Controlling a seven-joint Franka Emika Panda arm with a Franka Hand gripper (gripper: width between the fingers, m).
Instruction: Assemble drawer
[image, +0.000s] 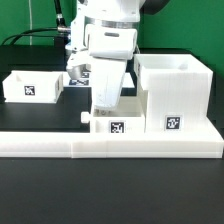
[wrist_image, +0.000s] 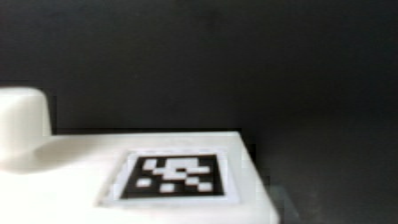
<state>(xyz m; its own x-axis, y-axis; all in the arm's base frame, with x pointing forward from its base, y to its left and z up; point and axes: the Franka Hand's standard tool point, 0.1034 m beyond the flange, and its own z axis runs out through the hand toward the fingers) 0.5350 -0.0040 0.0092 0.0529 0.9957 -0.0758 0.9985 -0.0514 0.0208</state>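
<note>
1. Down at the small tray (image: 112, 126) just beside the big box (image: 175, 90), the gripper (image: 105, 103) is nearly shut.
2. Closed on the tray's wall, it could knock the tray crooked.

The arm (image: 108, 18) is glossy white, built of rounded shells with soft grey shading along their curves, and a dark band (image: 150, 6) shows at the joint near the top. Lower down comes a boxy white block (image: 108, 45) with flat faces and softened corners. The gripper (image: 104, 102) is white as well, a long slab that narrows toward its tip; its fingers cannot be told from the white around them. Dark cables (image: 72, 50) hang along the wrist on the exterior view's left. Screws and markings are too small to tell.
</note>
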